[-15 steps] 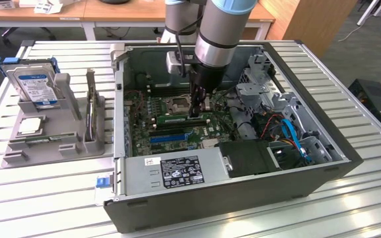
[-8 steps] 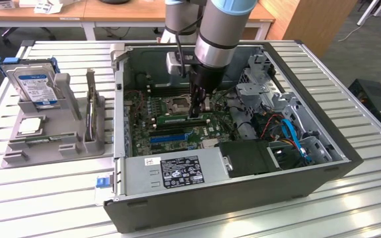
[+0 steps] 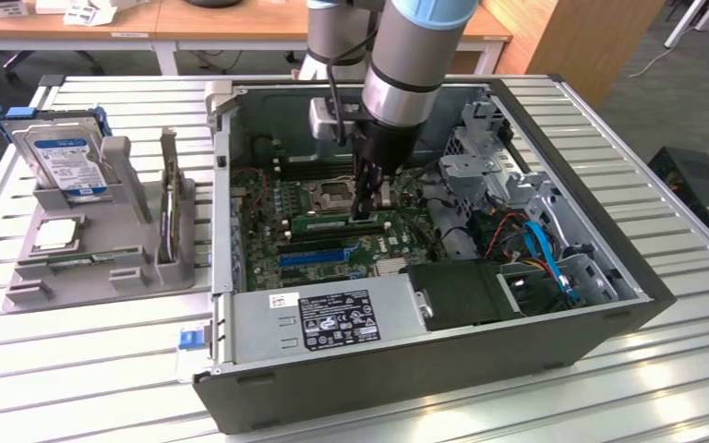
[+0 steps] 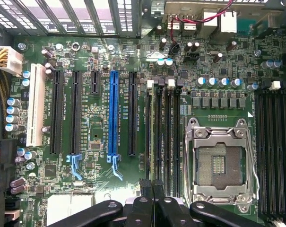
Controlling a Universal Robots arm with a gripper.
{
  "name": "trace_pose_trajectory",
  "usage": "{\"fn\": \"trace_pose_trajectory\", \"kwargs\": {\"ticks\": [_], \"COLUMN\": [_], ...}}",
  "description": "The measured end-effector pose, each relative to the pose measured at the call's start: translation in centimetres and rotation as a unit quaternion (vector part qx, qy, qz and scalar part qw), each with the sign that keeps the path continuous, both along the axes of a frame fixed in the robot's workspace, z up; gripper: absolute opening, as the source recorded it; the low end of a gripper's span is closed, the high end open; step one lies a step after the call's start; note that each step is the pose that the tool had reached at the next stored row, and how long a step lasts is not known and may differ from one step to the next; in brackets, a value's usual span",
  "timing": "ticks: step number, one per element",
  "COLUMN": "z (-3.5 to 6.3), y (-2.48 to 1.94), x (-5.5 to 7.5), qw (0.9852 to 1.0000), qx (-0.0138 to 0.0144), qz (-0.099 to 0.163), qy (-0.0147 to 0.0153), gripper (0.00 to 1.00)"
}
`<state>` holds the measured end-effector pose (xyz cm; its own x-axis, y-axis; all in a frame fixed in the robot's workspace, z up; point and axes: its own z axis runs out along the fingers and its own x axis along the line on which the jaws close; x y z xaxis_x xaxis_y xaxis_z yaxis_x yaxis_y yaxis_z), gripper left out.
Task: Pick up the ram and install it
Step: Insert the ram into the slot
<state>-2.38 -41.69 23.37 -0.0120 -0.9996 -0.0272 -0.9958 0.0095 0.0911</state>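
pincer [image 3: 364, 214] is down inside the open PC case [image 3: 601, 277], on the end of the arm [image 3: 398, 65]. Fingers are pressed together with nothing pinched between them.

ram [image 3: 324, 222] is directly under the fingertips. It's a green stick standing on edge in a memory slot on the motherboard [image 4: 100, 61], running out to both sides of the pincer. The tips look to be at its top edge, but I can't tell whether they actually touch.

Wrist view: both black fingers [image 4: 145, 189] sit side by side, lined up over the bank of memory slots [image 4: 169, 132].

Around the pincer:
- CPU socket [image 4: 221, 163] is just beside it, with the metal frame around it and the pin field exposed.
- A second memory bank [image 4: 275, 142] lies beyond the socket, further from the pincer.
- A blue expansion slot [image 4: 114, 113] is near it, on the opposite side of the memory slots from the socket, with black slots flanking it.
- A white slot [image 4: 35, 111] is further out the same way.
- The power supply [image 3: 330, 318] is apart from the pincer, against the case wall.

Outside the case, well apart from the pincer, is a gray fixture [image 3: 121, 258]. A hard drive [image 3: 66, 157] stands upright in it and a square silver chip [image 3: 56, 235] lies flat on it.

Case and fixture both sit on the slatted metal table [image 3: 84, 369].
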Motion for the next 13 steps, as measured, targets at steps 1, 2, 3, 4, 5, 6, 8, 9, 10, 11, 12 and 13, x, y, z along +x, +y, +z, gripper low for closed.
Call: {"fn": "trace_pose_trajectory", "kwargs": {"ticks": [1, 2, 3, 4, 5, 6, 8, 9, 10, 11, 12, 13], "z": [-0.03, -0.05, -0.06, -0.06, -0.06, -0.06, -0.11, -0.13, -0.14, -0.15, -0.15, -0.15], "y": [0.0, 0.0, 0.0, 0.0, 0.0, 0.0, 0.0, 0.0, 0.0, 0.0, 0.0, 0.0], "x": [0.0, 0.0, 0.0, 0.0, 0.0, 0.0, 0.0, 0.0, 0.0, 0.0, 0.0, 0.0], "qw": [1.0, 1.0, 1.0, 1.0, 1.0, 1.0, 1.0, 1.0, 1.0, 1.0, 1.0, 1.0], "qx": [0.0001, 0.0, 0.0, 0.0, 0.0, 0.0, 0.0001, 0.0, 0.0, -0.0001, -0.0001, -0.0001], "qz": [0.0, 0.0, 0.0, 0.0, 0.0, 0.0, 0.0, 0.0, 0.0, 0.0, 0.0, 0.0], "qy": [0.0, 0.0, 0.0, 0.0, 0.0, 0.0, 0.0, 0.0, 0.0, 0.0, 0.0, 0.0], "gripper": [0.11, 0.11, 0.11, 0.11, 0.11, 0.11, 0.11, 0.11, 0.11, 0.11, 0.11, 0.11]}}
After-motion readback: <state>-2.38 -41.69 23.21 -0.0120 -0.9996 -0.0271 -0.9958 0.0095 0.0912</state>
